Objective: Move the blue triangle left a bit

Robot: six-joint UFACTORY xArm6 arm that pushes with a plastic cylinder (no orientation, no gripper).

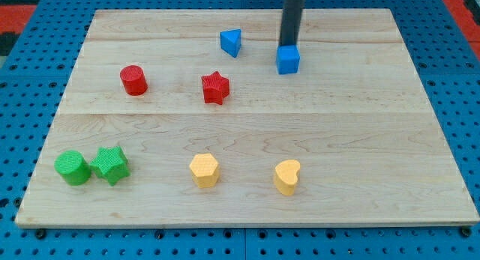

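Your tip [289, 46], a bare rod with no pincer, stands upright touching 1 blue cube [288, 60] from behind; the blue triangle [231, 42] lies just to its view-left, nothing between.

No text, label, brand, number or sign is showing anywhere in the camera view.
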